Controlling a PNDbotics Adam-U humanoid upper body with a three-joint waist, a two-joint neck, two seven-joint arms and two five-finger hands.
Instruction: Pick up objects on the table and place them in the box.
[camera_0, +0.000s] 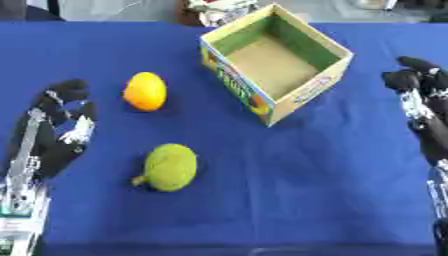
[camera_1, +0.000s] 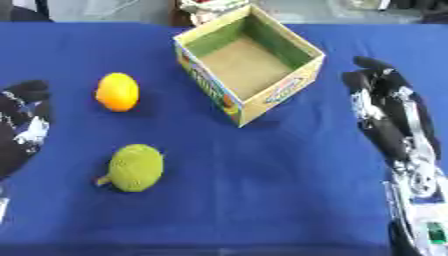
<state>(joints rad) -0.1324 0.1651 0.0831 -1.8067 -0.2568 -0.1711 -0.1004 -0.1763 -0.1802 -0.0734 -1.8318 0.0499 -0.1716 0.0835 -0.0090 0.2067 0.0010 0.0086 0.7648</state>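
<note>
An orange, egg-shaped fruit (camera_0: 145, 91) lies on the blue table left of centre. Below it sits a green, bumpy round fruit (camera_0: 170, 167) with a short stem. An open cardboard box (camera_0: 335, 51) stands at the back centre, turned corner-on, with nothing inside. My left hand (camera_0: 58, 131) rests open at the left edge, fingers pointing up, a hand's width left of both fruits. My right hand (camera_1: 382, 111) rests open at the right side, fingers up, to the right of the box and holding nothing.
The blue cloth (camera_0: 289, 200) covers the whole table. Some white and coloured clutter (camera_0: 219, 10) lies beyond the table's far edge, behind the box.
</note>
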